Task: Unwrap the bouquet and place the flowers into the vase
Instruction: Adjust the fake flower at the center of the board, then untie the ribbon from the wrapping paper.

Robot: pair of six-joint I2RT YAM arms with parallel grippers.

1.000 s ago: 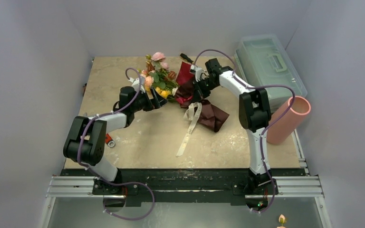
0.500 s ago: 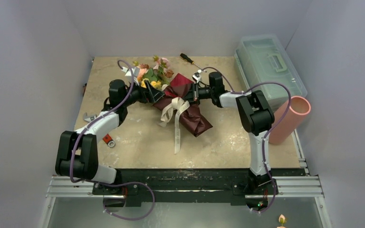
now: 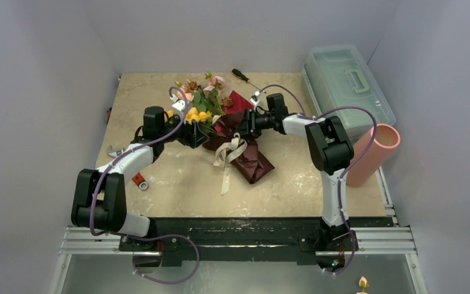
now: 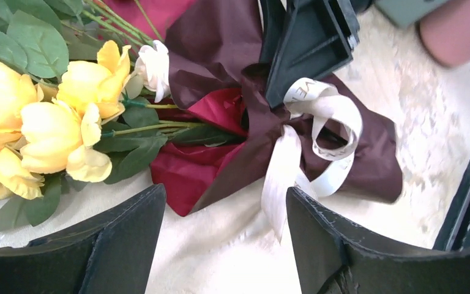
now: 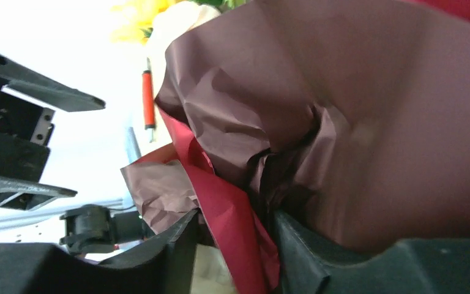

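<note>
The bouquet lies across the middle of the table, its dark red paper (image 3: 249, 160) still tied with the cream ribbon (image 3: 227, 154). The flowers (image 3: 201, 104) point to the far left; yellow ones (image 4: 37, 131) fill the left of the left wrist view. My left gripper (image 3: 194, 133) (image 4: 225, 197) is open beside the stems, with bare table between its fingers and the ribbon's tail next to the right finger. My right gripper (image 3: 242, 124) (image 5: 235, 222) is at the wrap's upper edge, jaws apart, a red paper fold (image 5: 232, 214) hanging loosely between them. The salmon-pink vase (image 3: 372, 154) leans at the right table edge.
A clear greenish plastic box (image 3: 346, 86) stands at the back right. A screwdriver (image 3: 242, 75) lies behind the bouquet. A small red tool (image 3: 138, 180) and a wrench (image 3: 114, 152) lie near the left arm. Grey walls close in three sides.
The bouquet shifted a little left on the table. My right gripper, shut on the paper before, has loosened. My left jaws narrowed a little.
</note>
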